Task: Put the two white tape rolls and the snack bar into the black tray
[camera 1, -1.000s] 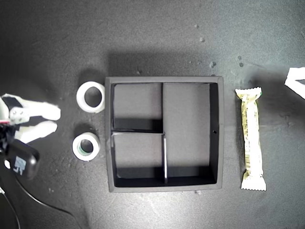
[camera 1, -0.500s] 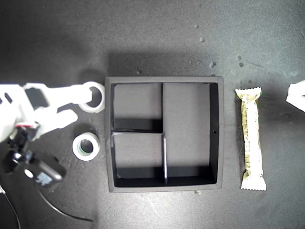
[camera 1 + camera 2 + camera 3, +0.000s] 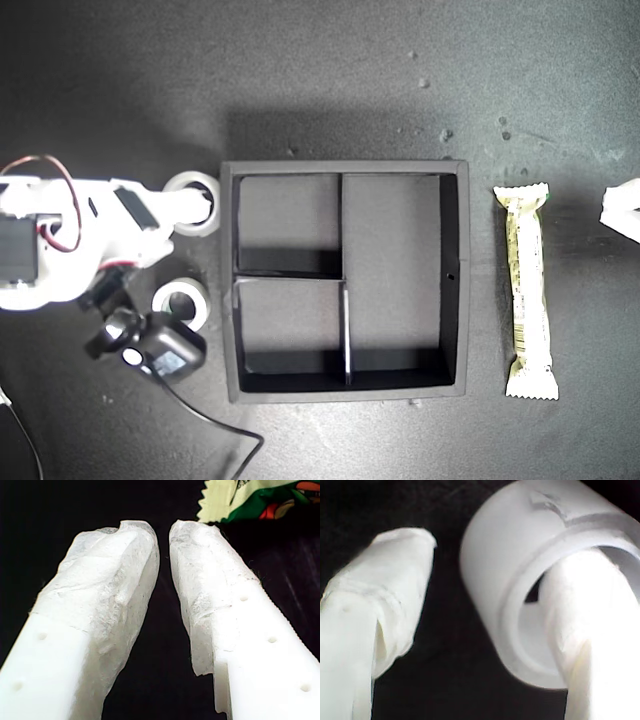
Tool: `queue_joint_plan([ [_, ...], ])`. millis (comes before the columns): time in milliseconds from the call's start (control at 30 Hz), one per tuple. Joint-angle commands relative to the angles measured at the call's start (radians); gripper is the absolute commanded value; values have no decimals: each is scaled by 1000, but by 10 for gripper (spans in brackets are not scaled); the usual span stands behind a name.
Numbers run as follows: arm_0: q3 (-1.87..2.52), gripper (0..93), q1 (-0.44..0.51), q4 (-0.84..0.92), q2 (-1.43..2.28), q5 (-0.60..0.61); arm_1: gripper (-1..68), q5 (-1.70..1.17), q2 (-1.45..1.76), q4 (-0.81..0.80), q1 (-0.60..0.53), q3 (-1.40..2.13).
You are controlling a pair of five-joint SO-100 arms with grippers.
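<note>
Dark, matte and faintly speckled, the desk point(image 3: 330, 80) fills the exterior view. At its middle sits the black tray point(image 3: 455, 280), none of its three compartments holding anything. Just beside the tray's wall toward the exterior view's left lie both rolls: the plain white tape roll point(image 3: 193, 190) nearer the desk's far edge and the second tape roll point(image 3: 186, 298) closer to the near edge, partly covered by a black camera housing point(image 3: 155, 347). My second gripper point(image 3: 190, 216) reaches over the plain roll. The snack bar point(image 3: 529, 290) lies parallel to the tray's opposite wall, a little apart from it. A white tip of my first gripper point(image 3: 622, 206) shows at the exterior view's right edge.

First wrist view: my first gripper point(image 3: 163, 532) has its padded fingers point(image 3: 117, 575) parted by a narrow gap, nothing between them; a crimped corner of the snack bar point(image 3: 225, 497) lies just beyond.

Second wrist view: my second gripper point(image 3: 500, 575) is spread wide, one finger point(image 3: 582, 605) inside the plain white tape roll's point(image 3: 505, 565) hole, the other outside, not yet touching its wall.
</note>
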Motion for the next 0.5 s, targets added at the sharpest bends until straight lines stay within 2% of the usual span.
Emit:
queue_joint_plan([
  [0,-77,150,-9,9,-71,-18,22,-12,8,-34,-5,5],
  [167,-143,29,-63,23,-198,-41,90,-95,-5,-52,-5,-35],
  [333,-184,1,-115,104,-189,-32,132,-164,-5,-40,-15,-114],
  [467,-244,1,-133,207,-101,-2,135,-127,-5,-57,51,-183],
])
